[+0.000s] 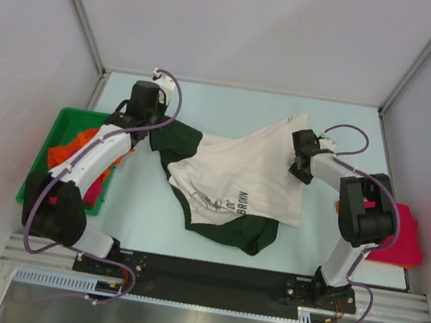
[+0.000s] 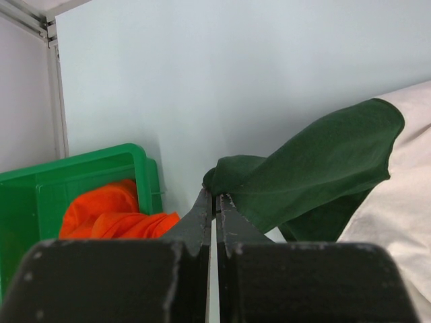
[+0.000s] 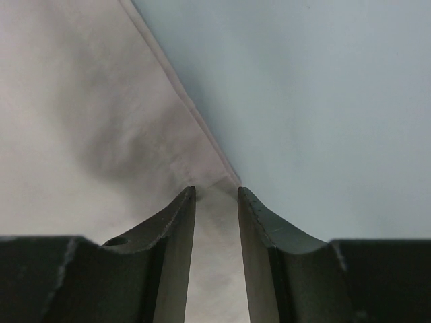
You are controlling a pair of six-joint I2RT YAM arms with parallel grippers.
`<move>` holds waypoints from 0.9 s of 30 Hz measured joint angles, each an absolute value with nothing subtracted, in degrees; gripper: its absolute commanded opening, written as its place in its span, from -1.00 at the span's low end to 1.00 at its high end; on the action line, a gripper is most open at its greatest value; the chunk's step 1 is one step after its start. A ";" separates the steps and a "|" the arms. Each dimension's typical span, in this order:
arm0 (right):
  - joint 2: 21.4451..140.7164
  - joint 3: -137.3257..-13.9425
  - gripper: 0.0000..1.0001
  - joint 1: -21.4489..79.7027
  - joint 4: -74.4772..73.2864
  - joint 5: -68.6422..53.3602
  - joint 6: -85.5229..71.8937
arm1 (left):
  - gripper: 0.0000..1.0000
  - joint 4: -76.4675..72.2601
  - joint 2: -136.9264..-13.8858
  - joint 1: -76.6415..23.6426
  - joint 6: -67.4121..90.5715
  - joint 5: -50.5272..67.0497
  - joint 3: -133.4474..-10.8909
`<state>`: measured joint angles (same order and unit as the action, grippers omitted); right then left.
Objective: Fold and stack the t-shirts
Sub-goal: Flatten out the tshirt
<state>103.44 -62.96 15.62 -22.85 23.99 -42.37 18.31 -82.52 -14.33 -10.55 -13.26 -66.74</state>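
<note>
The left fingers point(image 2: 205, 214), matte black and scuffed at the edges, are pressed together with no gap between them, and their tips pinch a fold of the dark green sleeve point(image 2: 316, 161). The sleeve is soft knit, drawn up off the surface into a smooth hanging drape.

The right fingers point(image 3: 183, 214), curved and dark, stand a narrow way apart. The hemmed edge of the cream t-shirt point(image 3: 81, 101) runs in between their tips. I cannot tell whether they press the cloth or only straddle it.

From above, the cream t-shirt point(image 1: 238, 173) lies crumpled in the middle of the pale blue surface point(image 1: 144, 208), spread slantwise between the two arms. Its black print is turned up near the lower edge, with the word "BROWN" legible. A second dark green sleeve point(image 1: 241, 232) lies flat at the near side.

At the left stands the green bin point(image 1: 71, 120), hard glossy plastic with a rolled rim. It holds a bunched orange t-shirt point(image 2: 108, 208) and a redder cloth point(image 1: 98, 186) beside it.

At the right edge a pink t-shirt point(image 1: 403, 238) lies flat on the surface, partly hidden behind the right arm.
</note>
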 measured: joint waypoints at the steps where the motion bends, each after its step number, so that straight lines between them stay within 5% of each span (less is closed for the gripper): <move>1: 103.61 -62.96 -0.26 15.46 -22.50 23.88 -42.37 | -0.99 18.37 -82.52 -14.33 -10.57 -13.26 -66.74; 9: 104.22 -63.02 -0.35 14.33 -21.28 23.05 -41.80 | -1.00 18.61 -83.11 -14.33 -10.52 -13.26 -66.74; 12: 104.77 -63.68 -0.70 14.06 -21.19 22.92 -41.41 | -1.00 18.70 -83.26 -14.33 -10.50 -13.28 -66.74; 13: 104.95 -63.86 -0.98 13.96 -20.95 22.74 -41.34 | -1.00 18.79 -83.26 -14.33 -10.48 -13.26 -66.74; 27: 101.45 -63.81 -1.00 16.45 -22.44 25.06 -37.91 | -1.00 19.27 -83.26 -14.33 -8.99 -13.15 -66.76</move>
